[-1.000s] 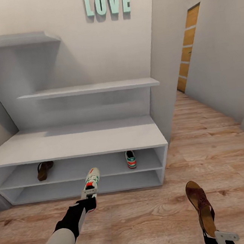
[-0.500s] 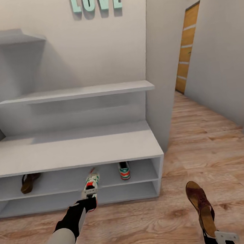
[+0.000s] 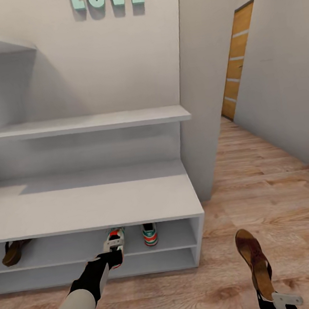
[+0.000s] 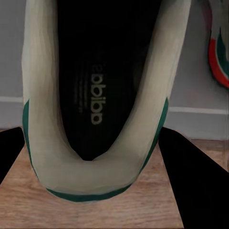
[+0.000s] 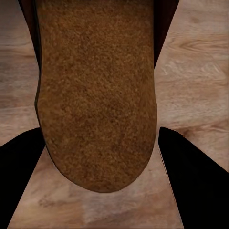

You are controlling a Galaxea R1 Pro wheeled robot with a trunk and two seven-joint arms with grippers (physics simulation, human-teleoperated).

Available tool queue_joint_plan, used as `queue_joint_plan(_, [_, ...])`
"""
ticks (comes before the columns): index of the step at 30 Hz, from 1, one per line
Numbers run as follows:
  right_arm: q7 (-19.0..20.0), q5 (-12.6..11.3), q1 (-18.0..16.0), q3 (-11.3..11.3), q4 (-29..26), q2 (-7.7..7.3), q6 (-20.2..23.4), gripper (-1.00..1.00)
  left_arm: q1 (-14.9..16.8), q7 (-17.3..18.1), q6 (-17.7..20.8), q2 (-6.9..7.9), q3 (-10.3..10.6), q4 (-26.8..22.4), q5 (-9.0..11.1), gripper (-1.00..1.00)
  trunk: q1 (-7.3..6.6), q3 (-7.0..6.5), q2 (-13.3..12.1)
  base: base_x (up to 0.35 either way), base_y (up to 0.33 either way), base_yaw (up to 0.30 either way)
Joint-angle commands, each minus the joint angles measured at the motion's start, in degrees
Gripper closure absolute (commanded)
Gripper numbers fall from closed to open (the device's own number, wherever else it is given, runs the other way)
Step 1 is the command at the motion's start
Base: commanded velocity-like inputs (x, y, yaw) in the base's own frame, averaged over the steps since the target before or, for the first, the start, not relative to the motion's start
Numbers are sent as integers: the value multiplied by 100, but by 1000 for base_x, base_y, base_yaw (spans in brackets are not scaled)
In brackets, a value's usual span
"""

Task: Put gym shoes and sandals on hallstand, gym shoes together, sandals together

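A gym shoe [image 3: 115, 240] is clamped in the left gripper [image 3: 112, 248] at the hallstand [image 3: 93, 207] shelf edge, second gym shoe [image 3: 150, 234] shelved just right of it. A sandal [image 3: 254, 263] is clamped in the right gripper [image 3: 281, 301] over the corridor floor [image 3: 274, 193]; another sandal [image 3: 12, 252] sits far left.

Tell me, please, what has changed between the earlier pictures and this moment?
The camera has moved closer to the hallstand, so the whole view shifted. The left gripper holds its gym shoe as before, now at the upper shelf opening, beside the gym shoe on the shelf. The right gripper holds its sandal as before. The sandal on the shelf stays.
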State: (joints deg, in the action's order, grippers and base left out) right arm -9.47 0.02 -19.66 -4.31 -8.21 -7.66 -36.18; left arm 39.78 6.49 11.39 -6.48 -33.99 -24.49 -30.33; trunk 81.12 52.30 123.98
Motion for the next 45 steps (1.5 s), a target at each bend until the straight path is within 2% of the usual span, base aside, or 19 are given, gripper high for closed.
queue_joint_plan(1, [18,1,-4,-35,3,2,-21,100,3,45,30,-9,-47,-21,-53,100,2,5,2,293,-187,0])
queue_joint_plan(8, [15,-2,-4,-36,1,5,-21,100,3,45,22,-8,-47,-21,-52,100,2,5,2,219,-129,0])
queue_joint_plan(24, [-2,-21,-3,-51,-14,54,-21,100,3,80,21,21,-44,-21,-56,100,2,7,2,13,-6,0])
queue_joint_plan(34, [-3,-28,-3,-61,-16,54,-21,100,3,89,21,18,-46,-21,-54,100,222,260,403,0,0,0])
queue_joint_plan(45, [-4,-28,-3,-61,-18,54,-21,100,3,86,21,16,-47,-21,-60,100,222,285,403,0,0,0])
